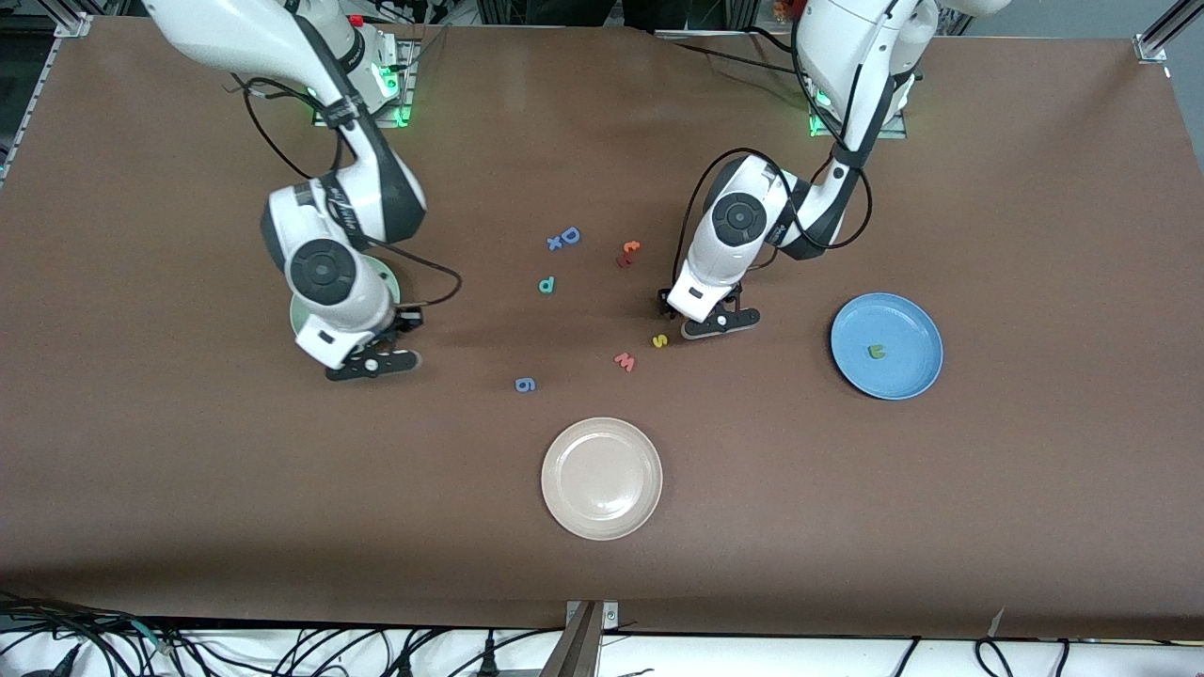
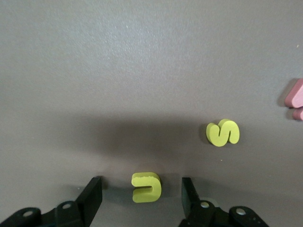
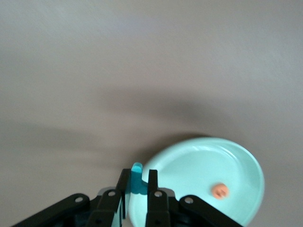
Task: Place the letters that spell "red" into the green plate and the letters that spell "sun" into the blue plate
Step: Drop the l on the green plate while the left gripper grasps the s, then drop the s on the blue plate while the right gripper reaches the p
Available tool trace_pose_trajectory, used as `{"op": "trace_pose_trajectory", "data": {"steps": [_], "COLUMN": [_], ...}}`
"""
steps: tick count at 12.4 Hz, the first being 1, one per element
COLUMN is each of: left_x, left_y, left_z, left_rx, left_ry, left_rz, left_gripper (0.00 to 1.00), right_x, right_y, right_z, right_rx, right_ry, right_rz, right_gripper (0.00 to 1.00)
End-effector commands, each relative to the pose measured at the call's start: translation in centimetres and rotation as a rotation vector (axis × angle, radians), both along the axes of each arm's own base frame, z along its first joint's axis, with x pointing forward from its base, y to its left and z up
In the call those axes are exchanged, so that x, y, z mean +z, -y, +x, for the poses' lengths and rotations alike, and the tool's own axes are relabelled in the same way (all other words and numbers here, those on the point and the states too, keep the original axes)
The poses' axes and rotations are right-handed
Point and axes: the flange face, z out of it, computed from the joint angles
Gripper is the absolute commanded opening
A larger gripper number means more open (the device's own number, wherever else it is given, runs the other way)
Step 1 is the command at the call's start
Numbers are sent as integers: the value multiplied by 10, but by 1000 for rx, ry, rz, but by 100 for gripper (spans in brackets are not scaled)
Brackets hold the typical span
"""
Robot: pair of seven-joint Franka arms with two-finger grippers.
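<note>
My left gripper (image 2: 141,183) is low over the table and open, with its fingers on either side of the yellow "u" (image 2: 147,187) and apart from it. The yellow "s" (image 2: 223,132) lies close by on the table (image 1: 660,340). The olive "n" (image 1: 877,352) lies in the blue plate (image 1: 903,320). My right gripper (image 3: 138,176) is shut on a teal letter (image 3: 137,171) over the rim of the green plate (image 3: 199,163). The orange "e" (image 3: 220,190) lies in that plate. The teal "d" (image 1: 546,284) lies mid-table. In the front view the right arm hides most of the green plate (image 1: 387,278).
A cream plate (image 1: 602,451) sits nearer the front camera. Loose letters lie mid-table: a blue "D" (image 1: 569,235), a blue "x" (image 1: 555,244), an orange "t" (image 1: 630,247), a dark red letter (image 1: 623,261), a pink "w" (image 1: 625,361) and a blue "g" (image 1: 526,384).
</note>
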Motion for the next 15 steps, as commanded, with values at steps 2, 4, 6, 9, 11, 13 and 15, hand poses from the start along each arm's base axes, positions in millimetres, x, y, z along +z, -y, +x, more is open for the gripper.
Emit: {"op": "trace_pose_trajectory", "data": {"steps": [2,4,6,9,11,13,15], "left_x": [0,-2,-1,-2,1,17,50], "left_y": [1,1,1,1,-5,-39,-100], "left_z": [5,4,4,4,9,30,62], "left_rx": [13,6,4,4,-15,-153,-295], "left_ry": [-6,-8,-6,-7,-2,-9,-11], "left_rz": [1,3,2,3,4,29,49], "left_gripper": [70,54,36,24,19,18,19], "right_x": [-14,-26,-40,-60,-78,-75,-65], "right_y": [65,70,70,72,73,73,71], "right_z": [-43,-63,-78,-87,-92,-91,-86], "right_rx": [9,-27,-57,-57,-57,-71,-70], "right_ry": [-71,-110,-125,-125,-126,-125,-118], "right_rz": [21,42,69,72,73,70,71], "right_gripper": [6,6,6,7,8,43,53]}}
